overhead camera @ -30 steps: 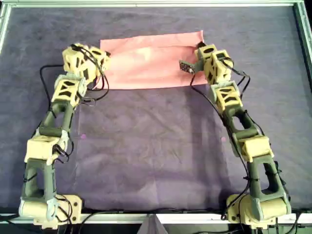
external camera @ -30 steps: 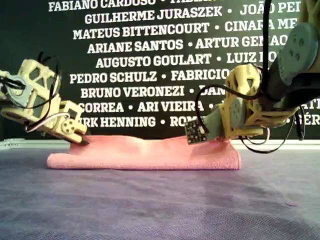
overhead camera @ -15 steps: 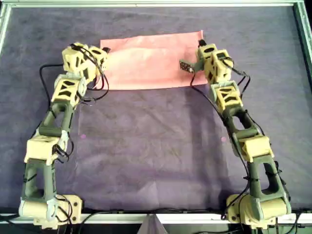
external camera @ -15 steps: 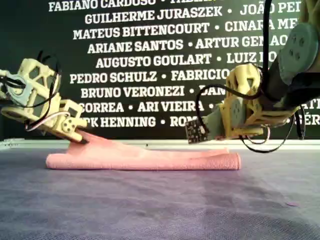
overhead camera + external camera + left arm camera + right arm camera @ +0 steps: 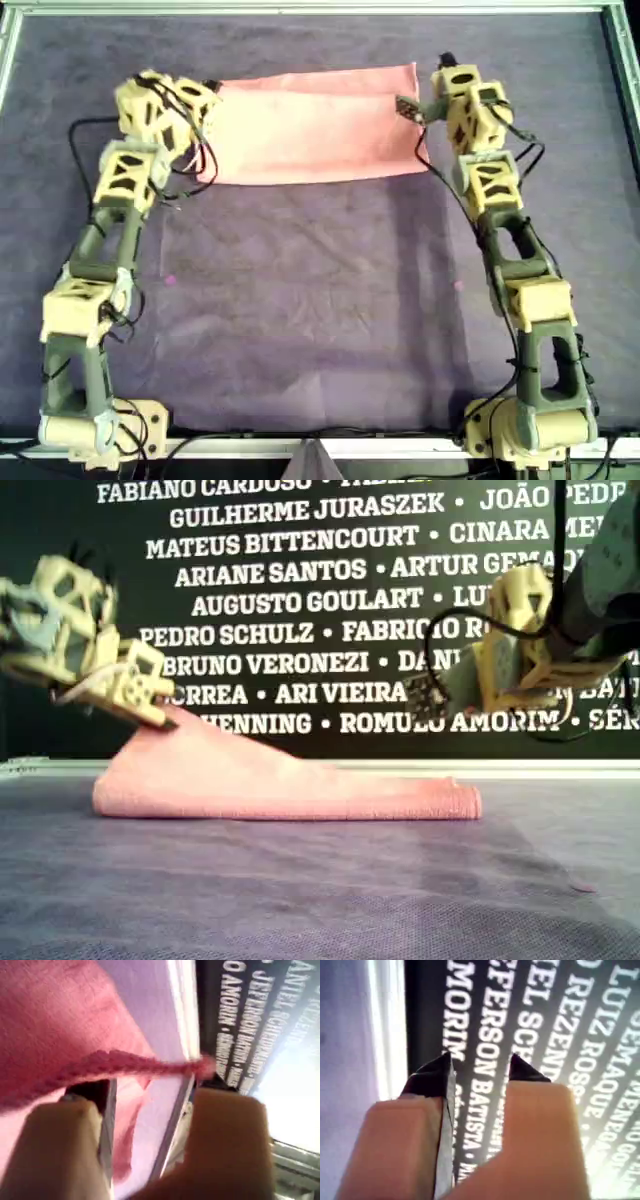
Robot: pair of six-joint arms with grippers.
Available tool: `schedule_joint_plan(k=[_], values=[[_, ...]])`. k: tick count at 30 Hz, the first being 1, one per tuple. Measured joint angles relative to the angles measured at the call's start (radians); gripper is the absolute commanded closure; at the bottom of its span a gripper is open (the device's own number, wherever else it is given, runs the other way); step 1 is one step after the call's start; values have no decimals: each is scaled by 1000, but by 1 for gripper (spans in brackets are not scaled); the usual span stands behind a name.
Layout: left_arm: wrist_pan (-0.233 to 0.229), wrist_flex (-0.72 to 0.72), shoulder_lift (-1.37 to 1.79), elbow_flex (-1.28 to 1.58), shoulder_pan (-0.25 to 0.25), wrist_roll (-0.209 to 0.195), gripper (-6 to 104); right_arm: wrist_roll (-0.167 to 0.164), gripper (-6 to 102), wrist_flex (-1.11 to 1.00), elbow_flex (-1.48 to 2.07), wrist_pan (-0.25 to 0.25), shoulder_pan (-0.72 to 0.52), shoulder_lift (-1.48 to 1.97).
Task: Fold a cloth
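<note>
The salmon-pink cloth [image 5: 310, 125] lies folded as a long band at the far side of the purple mat [image 5: 320, 300]. My first gripper [image 5: 210, 95] is shut on the cloth's end at the overhead view's left. It holds that end lifted, so the cloth [image 5: 300, 785] slopes up to the gripper [image 5: 160, 715] in the exterior view. In the first wrist view the cloth's edge [image 5: 50, 1020] stretches across the gripper [image 5: 150, 1085]. My second gripper [image 5: 408, 108] is open and empty, raised above the cloth's other end [image 5: 425, 695]. The second wrist view shows wall lettering, the frame's edge and a strip of the mat past the gripper [image 5: 480, 1067].
A metal frame [image 5: 320, 8] borders the mat on all sides. A dark wall banner with white names [image 5: 300, 580] stands just behind the far edge. Both arms' bases sit at the near edge of the table [image 5: 520, 425].
My first gripper has risen, lifting its end of the cloth. My second gripper has moved up and away off the cloth's other end, which now lies flat.
</note>
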Motion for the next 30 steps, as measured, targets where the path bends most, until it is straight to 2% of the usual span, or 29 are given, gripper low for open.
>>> schedule_joint_plan(k=[3,6,9,10,12,22,26,30], values=[[-11,135,5,14,0,0,39,-40,49,63,0,0,8,0],[-72,189,3,14,0,6,39,-77,49,163,0,-8,17,0],[-115,199,11,12,0,9,39,-91,49,247,2,-6,21,38],[-137,199,12,12,0,9,39,-91,49,268,2,-6,23,54],[-144,201,12,12,2,3,40,-91,49,305,0,-5,23,95],[-150,213,31,14,-9,0,39,-91,49,506,0,-11,17,230],[-150,235,161,25,-21,0,39,-91,49,626,2,-15,17,288],[-150,328,423,152,-21,0,39,-86,49,804,2,-15,11,413]])
